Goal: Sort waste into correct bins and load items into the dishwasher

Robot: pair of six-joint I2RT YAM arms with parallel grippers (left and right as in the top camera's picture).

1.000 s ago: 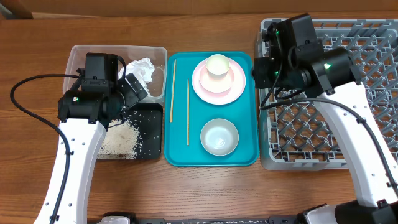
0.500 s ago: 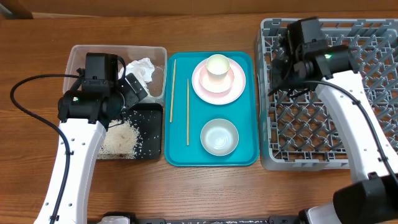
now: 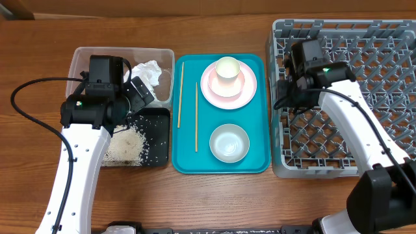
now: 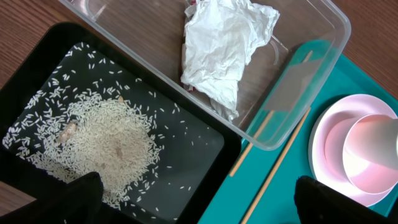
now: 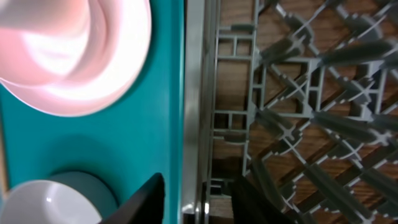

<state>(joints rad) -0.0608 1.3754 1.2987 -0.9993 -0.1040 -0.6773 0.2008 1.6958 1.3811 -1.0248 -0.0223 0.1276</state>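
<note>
A crumpled white tissue point(image 3: 148, 71) point(image 4: 224, 50) lies in the clear tub point(image 3: 81, 58). Loose rice point(image 3: 127, 146) point(image 4: 106, 137) is piled in the black tray point(image 3: 159, 130). My left gripper point(image 3: 133, 97) point(image 4: 205, 208) hangs open and empty over the edge between black tray and clear tub. On the teal tray point(image 3: 260, 162) are a pink plate point(image 3: 244, 94) bearing a small cup point(image 3: 227, 67), a bowl point(image 3: 229, 143) and two chopsticks point(image 3: 181, 94). My right gripper point(image 3: 283, 97) point(image 5: 199, 202) stands open, its fingers either side of the left wall point(image 5: 196, 124) of the grey dish rack point(image 3: 351, 84).
The dish rack's upright pegs point(image 5: 323, 124) fill the space right of my right gripper. The plate point(image 5: 93, 68) and bowl point(image 5: 56, 199) lie just left of it on the teal tray. Bare wooden table point(image 3: 214, 201) runs along the front.
My right gripper has swung down from the rack's far left corner to the rack's left wall, and its jaws have narrowed. The left arm has not moved.
</note>
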